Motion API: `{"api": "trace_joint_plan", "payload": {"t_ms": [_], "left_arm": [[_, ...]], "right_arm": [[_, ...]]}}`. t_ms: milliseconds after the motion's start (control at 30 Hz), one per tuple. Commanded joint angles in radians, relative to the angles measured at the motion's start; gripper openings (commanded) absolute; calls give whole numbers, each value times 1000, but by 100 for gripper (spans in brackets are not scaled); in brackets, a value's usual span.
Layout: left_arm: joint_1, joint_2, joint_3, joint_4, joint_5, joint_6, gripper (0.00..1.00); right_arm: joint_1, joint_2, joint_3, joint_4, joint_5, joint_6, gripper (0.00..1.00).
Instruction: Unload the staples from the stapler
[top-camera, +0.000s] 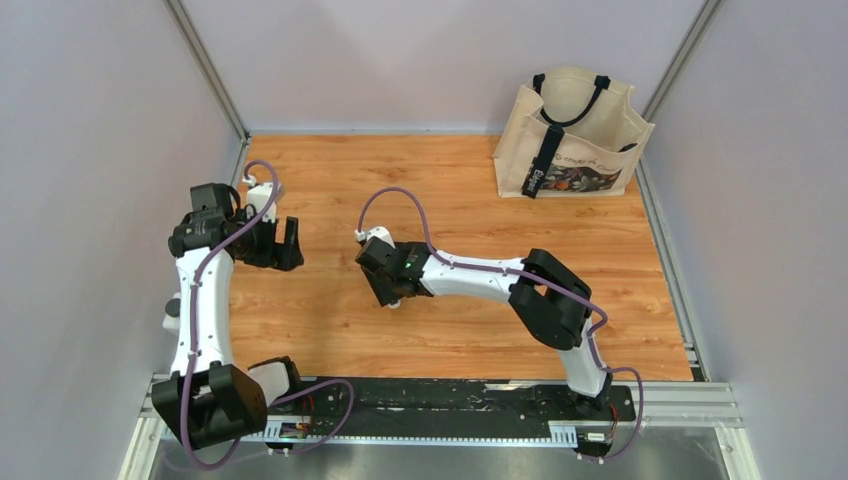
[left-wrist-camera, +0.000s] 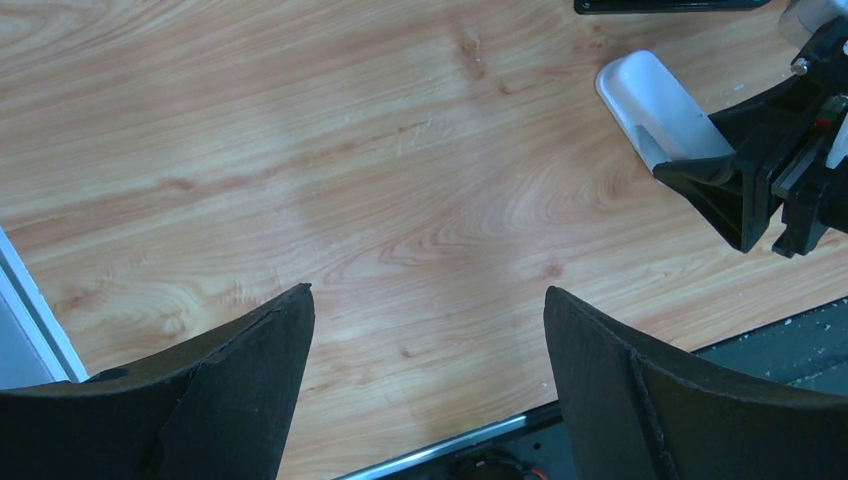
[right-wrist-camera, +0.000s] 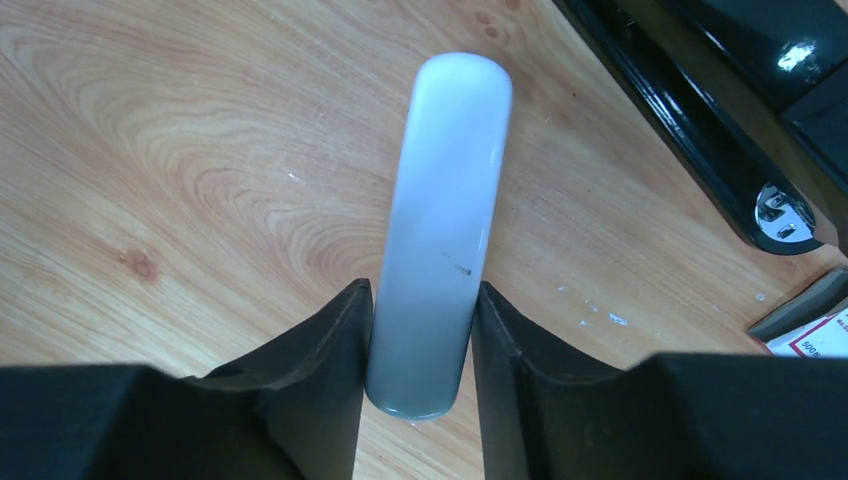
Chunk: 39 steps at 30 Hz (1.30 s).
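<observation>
While the left gripper (left-wrist-camera: 428, 295) hangs above bare wood with its two dark fingers spread wide and nothing between them, the right gripper (right-wrist-camera: 420, 292) is closed snugly on a white rounded bar (right-wrist-camera: 450, 180). The bar is long and smooth with a rounded far end. It points away from the wrist, and both fingers press against its sides near its close end. I cannot tell what the bar is.

Just to the right of it in the right wrist view lies the black stapler (right-wrist-camera: 700, 130), a long glossy body angled across the wooden counter (right-wrist-camera: 150, 150), with a small metal plate (right-wrist-camera: 780, 215) showing at its near end. The staples cannot be made out in any view. The corner of a pink-and-white box (right-wrist-camera: 815, 335) peeks in at the right edge, close to the stapler's near end.

From above, the right gripper sits near the middle of the counter, hiding what is beneath it, and the left gripper is well apart toward the left side. A beige tote bag (top-camera: 575, 135) stands in the far right corner.
</observation>
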Motion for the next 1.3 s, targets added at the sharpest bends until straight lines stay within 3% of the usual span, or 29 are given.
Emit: {"api": "trace_joint_plan", "payload": {"t_ms": [0,233,333,633,967,1267], "left_arm": [[-25,-15,-7,-24,21,39,93],[-99,-26,-28,-23,4,39,93],[-101,-26,-37,-24,27,39,93],[-101,7,-56,-44,138,66,92],[-156,3,-102,-70,192,273,84],[-236,-3,-168,-64,184,401,85]], "right_arm": [[-2,-23,9,13,-18,23,41],[-2,-42,32,47,-50,61,18],[-2,-77,27,94,-58,84,14],[-4,-266,-192,490,-89,302,14],[-4,-282,-233,601,-155,397,12],[-7,-330,-299,691,-182,450,12]]}}
